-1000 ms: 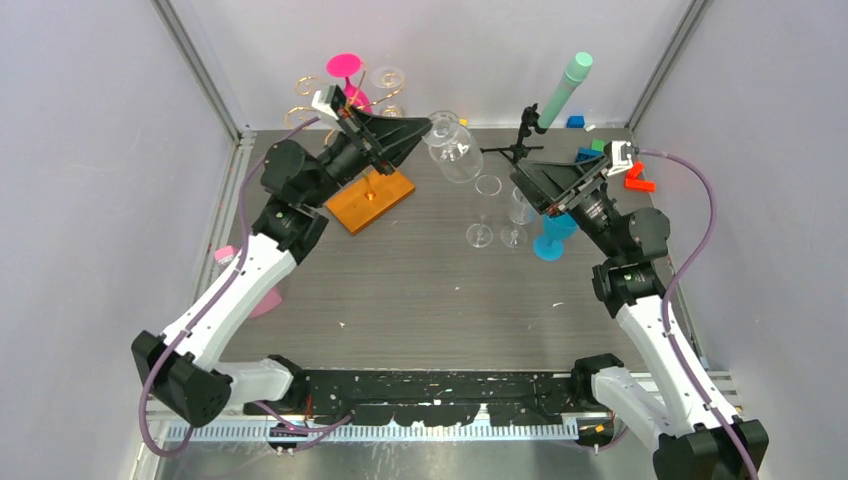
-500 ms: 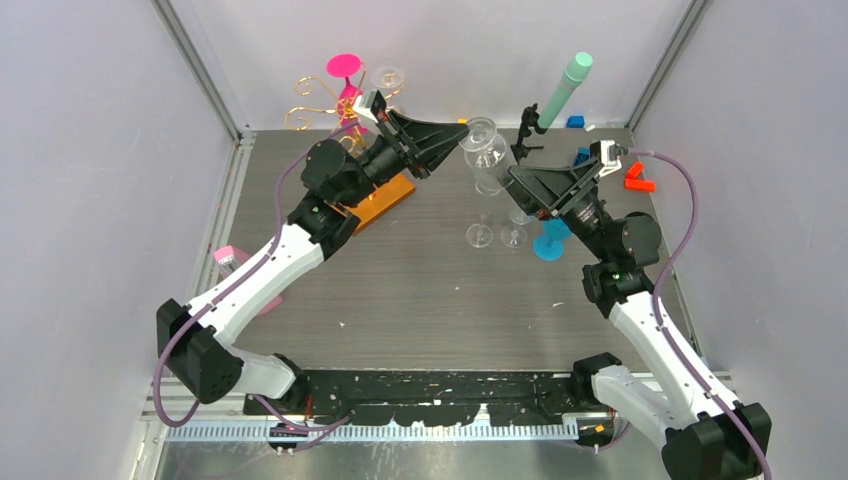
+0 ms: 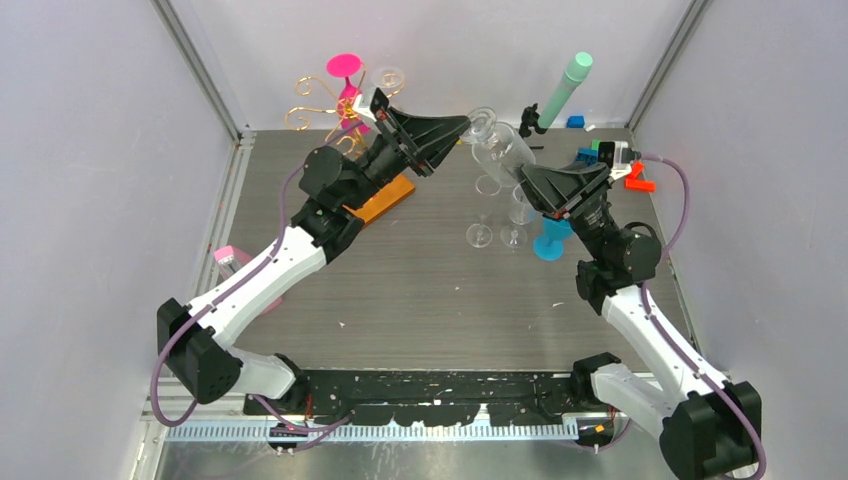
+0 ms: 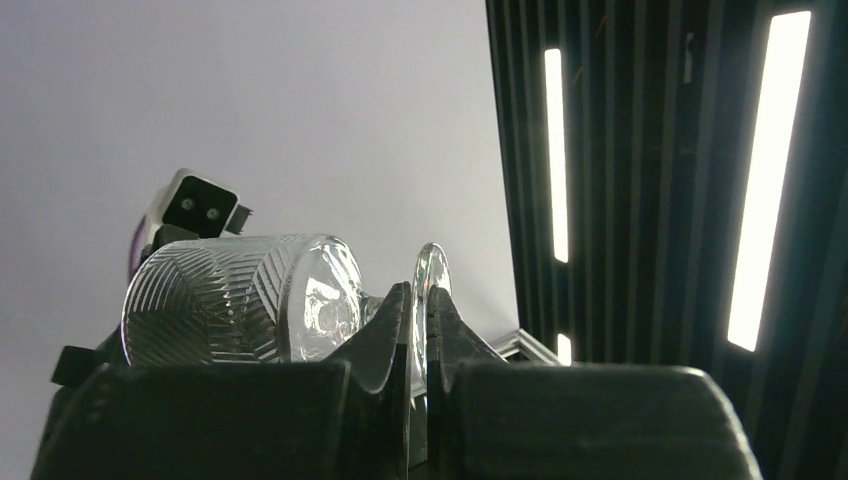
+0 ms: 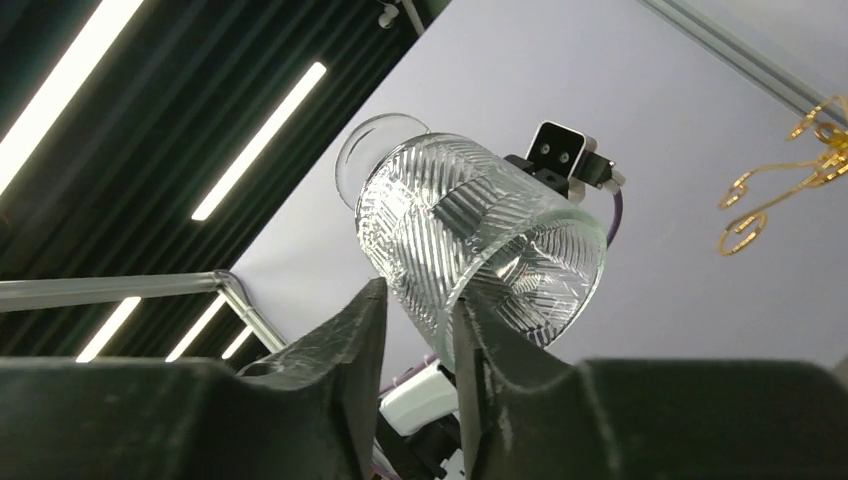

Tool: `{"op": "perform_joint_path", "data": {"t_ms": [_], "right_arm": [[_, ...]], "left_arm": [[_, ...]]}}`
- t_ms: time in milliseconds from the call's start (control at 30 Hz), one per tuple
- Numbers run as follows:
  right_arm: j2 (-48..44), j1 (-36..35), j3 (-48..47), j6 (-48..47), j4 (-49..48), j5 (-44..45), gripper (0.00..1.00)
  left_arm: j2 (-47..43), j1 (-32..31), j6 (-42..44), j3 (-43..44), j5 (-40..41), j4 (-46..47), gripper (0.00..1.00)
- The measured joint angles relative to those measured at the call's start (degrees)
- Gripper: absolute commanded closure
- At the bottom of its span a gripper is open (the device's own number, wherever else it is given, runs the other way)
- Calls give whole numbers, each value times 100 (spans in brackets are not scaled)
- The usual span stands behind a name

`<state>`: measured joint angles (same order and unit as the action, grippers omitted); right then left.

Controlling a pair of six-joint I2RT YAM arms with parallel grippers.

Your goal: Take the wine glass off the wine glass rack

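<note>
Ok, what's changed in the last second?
The left hand carried the ribbed wine glass further right, away from the wine glass rack. The right hand swung in; its fingers now straddle the rim. Rack, pink glass and standing glasses unchanged.

**Enclosure, table, overhead light**

Grey wood-grain table top (image 3: 420,300), its grain running 9 to 3 o'clock. Plain pale panels close it in: back wall (image 3: 450,50) at 12, left wall (image 3: 90,200) at 9, right wall (image 3: 770,150) at 3. Two aluminium posts (image 3: 195,65) slant up from the back corners, at 11 and 1 o'clock. A metal channel (image 3: 232,200) runs along the table's 9 o'clock edge. At 6 o'clock lies a black plate (image 3: 430,385) flecked with white, and beyond it a toothed silver rail (image 3: 400,432). In the wrist views, a dark slatted ceiling (image 4: 640,200) carries long white light strips (image 4: 765,180), all lit. Light is even and shadows on the table are faint.
</note>
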<state>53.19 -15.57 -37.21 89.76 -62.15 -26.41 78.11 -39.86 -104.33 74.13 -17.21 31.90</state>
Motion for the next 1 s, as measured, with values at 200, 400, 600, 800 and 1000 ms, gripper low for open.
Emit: {"op": "perform_joint_path", "data": {"t_ms": [200,400,600,800,1000], "right_arm": [[321,-4,4,459,-984,133,97],[310,-7,7,601,-1287,190,100],[310,-7,7,621,-1327,212,100],[286,-11,4,549,-1198,234,100],[-142,-17,-15,-81,22,227,100]], "left_arm": [[0,-52,-177,-83,164,219,100],[0,-76,-330,-208,229,332,100],[0,-92,-332,-208,229,387,81],[-9,-83,-57,-275,380,470,37],[-343,101,527,-704,450,481,9]]}}
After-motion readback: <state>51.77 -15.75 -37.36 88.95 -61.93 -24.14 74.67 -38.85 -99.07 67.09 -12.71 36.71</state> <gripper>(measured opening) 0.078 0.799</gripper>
